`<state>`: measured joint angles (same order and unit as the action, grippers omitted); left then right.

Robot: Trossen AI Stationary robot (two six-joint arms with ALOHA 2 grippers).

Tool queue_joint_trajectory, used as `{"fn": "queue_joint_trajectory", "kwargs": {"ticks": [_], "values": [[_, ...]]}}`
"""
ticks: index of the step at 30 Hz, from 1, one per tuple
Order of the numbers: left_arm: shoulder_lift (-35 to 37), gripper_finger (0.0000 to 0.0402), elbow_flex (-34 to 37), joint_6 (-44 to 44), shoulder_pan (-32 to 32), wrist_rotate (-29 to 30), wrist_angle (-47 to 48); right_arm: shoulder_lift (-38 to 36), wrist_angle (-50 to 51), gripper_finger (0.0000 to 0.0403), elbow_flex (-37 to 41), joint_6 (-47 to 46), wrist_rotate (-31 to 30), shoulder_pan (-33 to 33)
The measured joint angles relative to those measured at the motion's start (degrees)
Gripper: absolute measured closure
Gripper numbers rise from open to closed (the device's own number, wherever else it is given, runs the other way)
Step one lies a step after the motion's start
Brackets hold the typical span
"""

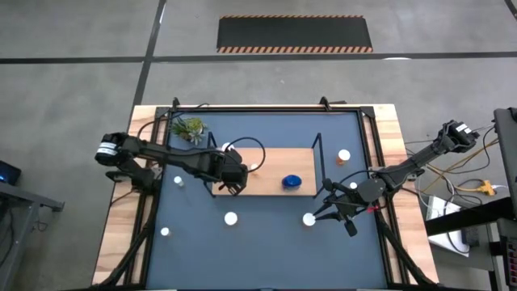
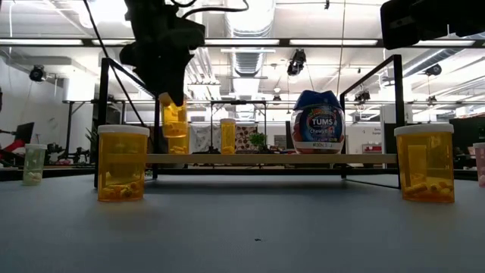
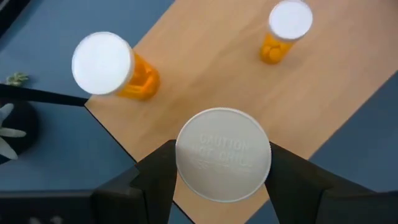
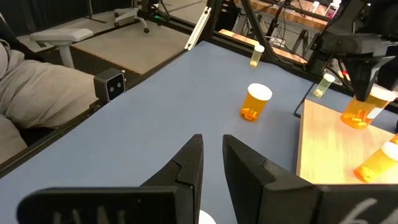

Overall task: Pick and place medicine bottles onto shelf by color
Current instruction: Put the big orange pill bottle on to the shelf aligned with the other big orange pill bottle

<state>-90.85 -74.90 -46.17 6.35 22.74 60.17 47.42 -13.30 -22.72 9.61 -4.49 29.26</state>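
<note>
The light-wood shelf [image 1: 271,179] lies mid-mat. My left gripper [image 1: 233,175] hangs over its left end, shut on an orange bottle [image 2: 175,125]. Two more orange bottles [image 3: 112,65] [image 3: 287,31] and the blue bottle [image 1: 292,181] stand on the board. My right gripper [image 1: 325,209] hovers high over the mat off the shelf's right end, its fingers narrowly open, beside a white-capped bottle [image 1: 308,219]. Further bottles [image 1: 231,218] [image 1: 166,232] [image 1: 178,181] [image 1: 344,155] stand upright on the mat. My left gripper pinches the orange bottle by its white cap [image 3: 224,163], one finger [image 3: 155,177] on each side of the cap's rim. The fingers come from above, pointing down. The bottle hangs upright below them, its base [image 2: 176,152] a little above the board.
A small green plant [image 1: 191,128] sits at the mat's far left. Black wire frames [image 2: 104,114] [image 2: 397,114] rise at the shelf's two short ends. Bare board lies between the orange bottles and the blue one. Cables trail off the table's right side.
</note>
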Motion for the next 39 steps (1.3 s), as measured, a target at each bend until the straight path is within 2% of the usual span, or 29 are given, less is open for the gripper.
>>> {"fn": "queue_joint_trajectory", "kwargs": {"ticks": [9,13,21,31,39], "values": [[0.0,0.0208,0.3,0.0,0.7,-7.3,-1.0,0.0,0.7,0.0351,0.0,-0.2,0.0,0.0],[0.0,0.0208,0.6,0.1,1.0,-8.5,-0.7,0.0,0.7,0.0351,0.0,-0.2,0.0,0.0],[0.0,0.0208,1.1,2.1,1.0,-7.3,-0.7,0.0,0.7,0.0351,0.0,-0.2,0.0,0.0],[0.0,0.0208,-2.8,7.8,-0.8,-6.7,-0.8,0.0,0.7,0.0351,0.0,-0.2,0.0,0.0],[-1.3,0.0208,-1.1,9.1,-3.9,-3.9,-0.9,0.0,0.7,0.0351,0.0,-0.7,0.0,0.0]]}}
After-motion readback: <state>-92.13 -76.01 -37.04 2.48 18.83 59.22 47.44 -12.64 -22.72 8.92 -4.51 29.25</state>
